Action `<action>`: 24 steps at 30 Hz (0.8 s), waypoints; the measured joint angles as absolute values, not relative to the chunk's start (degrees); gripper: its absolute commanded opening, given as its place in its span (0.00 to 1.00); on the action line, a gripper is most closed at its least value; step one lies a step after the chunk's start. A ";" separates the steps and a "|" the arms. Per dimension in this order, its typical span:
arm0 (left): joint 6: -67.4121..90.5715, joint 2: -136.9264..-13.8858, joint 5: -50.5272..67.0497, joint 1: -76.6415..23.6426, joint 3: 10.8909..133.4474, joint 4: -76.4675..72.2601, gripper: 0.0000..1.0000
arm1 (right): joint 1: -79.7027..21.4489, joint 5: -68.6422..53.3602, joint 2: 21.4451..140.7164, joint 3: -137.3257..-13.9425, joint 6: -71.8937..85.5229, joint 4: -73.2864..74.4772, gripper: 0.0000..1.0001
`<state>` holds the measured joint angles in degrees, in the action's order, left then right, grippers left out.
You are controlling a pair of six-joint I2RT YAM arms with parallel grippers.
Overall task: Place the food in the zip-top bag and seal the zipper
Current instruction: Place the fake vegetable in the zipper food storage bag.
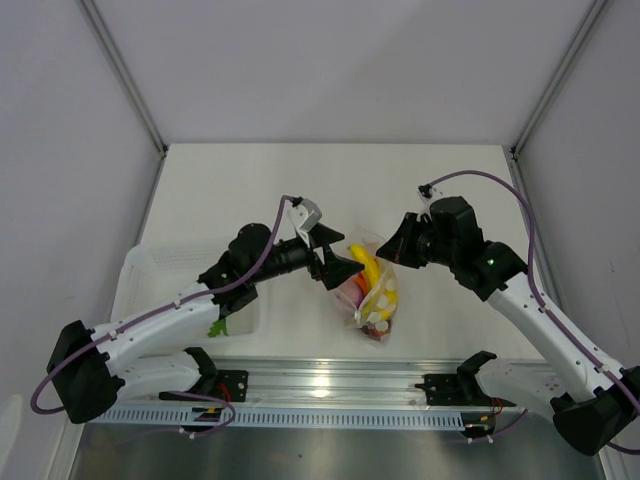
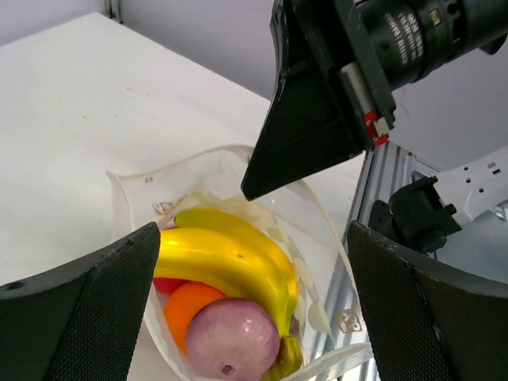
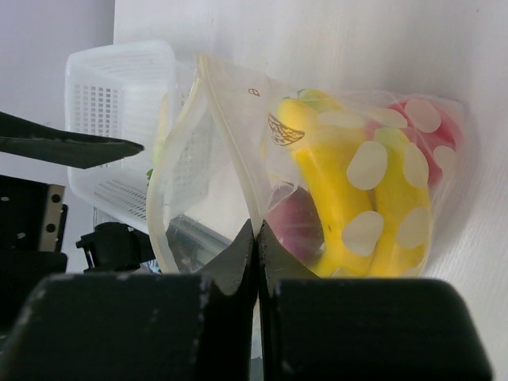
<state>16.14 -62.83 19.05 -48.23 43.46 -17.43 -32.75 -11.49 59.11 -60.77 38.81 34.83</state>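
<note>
Zip-top bag (image 1: 376,300) on the tabletop (image 1: 300,180), as I see it between the two arms, mouth gaping. Contents: yellow banana (image 2: 230,254), orange fruit (image 2: 189,305), purple round piece (image 2: 234,337), and a red piece (image 3: 449,131) at the bag's closed end. Right gripper (image 3: 256,234): fingers pressed together on the zipper (image 3: 226,131) strip at the mouth edge. Left gripper (image 2: 254,238): fingers spread wide, one on either side of the bag; I cannot tell whether they touch it. White tray (image 1: 150,265) at the left, apart from the bag, with green leaves (image 1: 217,327) at its near edge.
</note>
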 measured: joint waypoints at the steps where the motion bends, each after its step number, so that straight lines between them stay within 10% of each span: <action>1: 15.94 -62.83 19.03 -48.23 44.23 -17.04 0.99 | -32.75 -11.49 59.11 -60.77 38.81 34.83 0.00; 14: 17.21 -50.50 3.07 -47.42 49.10 -2.79 0.99 | -32.53 -12.03 59.11 -60.77 38.44 34.85 0.00; 24: 28.27 -40.25 -7.86 -28.67 51.31 20.40 1.00 | -32.49 -12.56 59.11 -60.77 37.19 34.87 0.00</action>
<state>28.27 -40.25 -7.86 -28.67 51.31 20.40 -32.49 -12.56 59.11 -60.77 37.19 34.87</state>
